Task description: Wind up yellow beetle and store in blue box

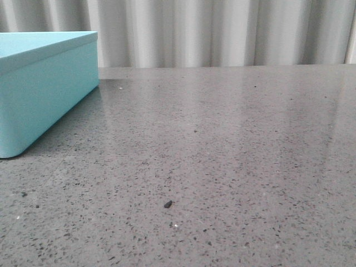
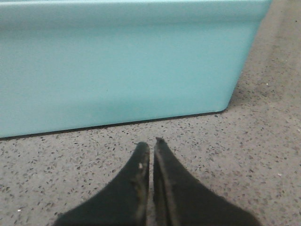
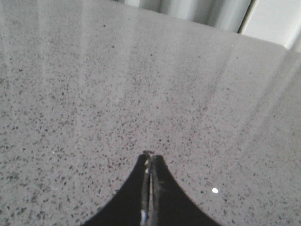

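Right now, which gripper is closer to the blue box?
The left. The left gripper, shut, sits just in front of the blue box wall, not touching it. The right gripper, also shut, faces bare table.

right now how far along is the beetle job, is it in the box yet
Can't confirm it. The blue box sits on the grey table, but its inside is hidden from these angles, so the beetle could be stored or not. Nothing is in hand: the left gripper is shut and empty, facing the box wall, and the right gripper is shut and empty over bare table. What's left can't be judged.
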`<state>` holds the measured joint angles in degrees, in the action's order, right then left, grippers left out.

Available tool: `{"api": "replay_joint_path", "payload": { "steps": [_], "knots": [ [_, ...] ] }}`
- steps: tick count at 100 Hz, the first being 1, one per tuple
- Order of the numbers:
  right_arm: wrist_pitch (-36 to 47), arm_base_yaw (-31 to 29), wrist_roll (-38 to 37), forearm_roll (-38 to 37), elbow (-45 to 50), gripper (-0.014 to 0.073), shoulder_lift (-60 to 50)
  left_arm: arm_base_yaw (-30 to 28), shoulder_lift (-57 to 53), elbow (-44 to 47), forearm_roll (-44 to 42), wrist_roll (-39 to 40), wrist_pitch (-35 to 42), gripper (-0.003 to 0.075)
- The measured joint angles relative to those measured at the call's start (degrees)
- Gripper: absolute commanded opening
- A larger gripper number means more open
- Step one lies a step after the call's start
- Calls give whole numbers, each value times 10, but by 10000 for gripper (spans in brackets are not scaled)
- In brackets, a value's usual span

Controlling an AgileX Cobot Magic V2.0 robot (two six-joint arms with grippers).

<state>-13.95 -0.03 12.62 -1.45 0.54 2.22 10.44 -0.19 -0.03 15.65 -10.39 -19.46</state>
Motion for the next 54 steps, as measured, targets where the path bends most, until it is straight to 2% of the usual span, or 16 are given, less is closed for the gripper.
{"api": "replay_joint_path", "payload": {
  "steps": [54],
  "knots": [
    [-10, 0, 0, 0, 0, -69, -28, 0, 0, 0, 0, 0, -1, -21]
  ]
}}
